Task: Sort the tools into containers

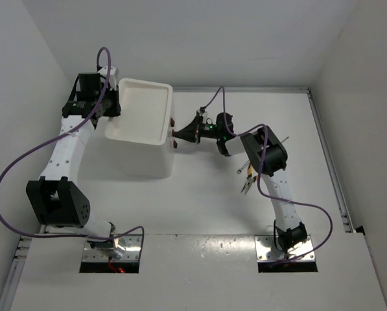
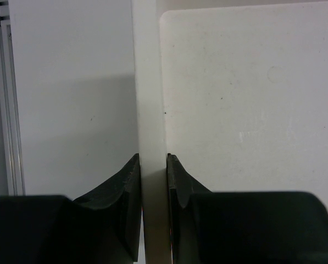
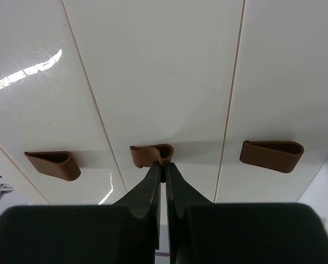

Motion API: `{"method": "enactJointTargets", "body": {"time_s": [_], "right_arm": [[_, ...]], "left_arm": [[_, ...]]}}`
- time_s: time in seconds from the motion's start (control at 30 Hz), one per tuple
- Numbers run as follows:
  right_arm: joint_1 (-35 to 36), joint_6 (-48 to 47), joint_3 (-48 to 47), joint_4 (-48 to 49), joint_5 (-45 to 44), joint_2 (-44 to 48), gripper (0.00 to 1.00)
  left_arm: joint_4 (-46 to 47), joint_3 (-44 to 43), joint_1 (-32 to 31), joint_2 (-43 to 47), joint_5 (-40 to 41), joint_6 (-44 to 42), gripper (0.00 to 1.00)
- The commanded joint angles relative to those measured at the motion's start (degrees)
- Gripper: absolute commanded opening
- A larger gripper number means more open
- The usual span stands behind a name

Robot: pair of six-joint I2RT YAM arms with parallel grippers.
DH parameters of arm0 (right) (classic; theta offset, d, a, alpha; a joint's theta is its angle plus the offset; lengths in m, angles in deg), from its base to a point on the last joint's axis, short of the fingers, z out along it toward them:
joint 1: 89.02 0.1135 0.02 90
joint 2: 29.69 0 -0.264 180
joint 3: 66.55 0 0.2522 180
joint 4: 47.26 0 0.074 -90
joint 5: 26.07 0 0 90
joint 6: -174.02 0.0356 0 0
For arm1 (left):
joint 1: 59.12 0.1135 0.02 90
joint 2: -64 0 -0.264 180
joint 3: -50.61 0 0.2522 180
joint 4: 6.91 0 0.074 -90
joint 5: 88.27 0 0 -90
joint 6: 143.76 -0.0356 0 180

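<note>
- White table (image 1: 199, 214) under everything, with both arm bases bolted at its near edge.
- The white plastic box (image 1: 144, 162) stands at the far left of the table with a shallow tray (image 1: 144, 107) on top. From above, its drawer fronts are out of sight. Only the right wrist camera shows them, as three glossy panels cut off at the frame edges.
- The left arm (image 1: 63, 152) comes up along the box's left side. The left gripper (image 2: 151, 165) is clamped on the tray's thin left wall, one finger outside and one inside. From above, the wrist hides those fingers.
- The right arm (image 1: 271, 159) bends across towards the box's right face and covers part of the tools.
- The right gripper (image 3: 162, 168) is pinched together on the lower lip of the middle handle (image 3: 147, 154). The tips hide that handle's right end, and how much of the lip sits between them I cannot make out.
- A brown left-hand handle (image 3: 54, 164) and right-hand handle (image 3: 272, 155) sit free on either side.
- The tools (image 1: 244, 175) lie loose on the table, well to the right of the box and half under the right arm. Yellow-handled pliers (image 1: 247, 188) poke out; the rest are too small to name.
</note>
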Motion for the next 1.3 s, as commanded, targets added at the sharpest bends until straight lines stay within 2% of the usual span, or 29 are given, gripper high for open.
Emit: {"method": "enactJointTargets", "body": {"time_s": [0.0, 0.13, 0.8, 1.27], "right_arm": [[-0.5, 0.7, 1.2, 7.2, -2.6, 3.2, 0.03], [-1.9, 0.7, 3.5, 7.7, -1.5, 6.2, 0.0], [-7.0, -2.2, 18.5, 8.8, 1.7, 16.4, 0.0], [-10.0, -2.2, 21.4, 9.8, 3.3, 17.4, 0.0]], "left_arm": [[-6.5, 1.3, -0.4, -1.1, -6.0, -1.3, 0.02], [-6.5, 1.3, 0.1, -1.1, -6.0, -1.3, 0.01], [-5.5, 0.8, 3.1, -1.1, -6.5, 0.8, 0.0], [-4.9, 0.8, 3.1, -1.1, -6.5, 1.3, 0.0]]}}
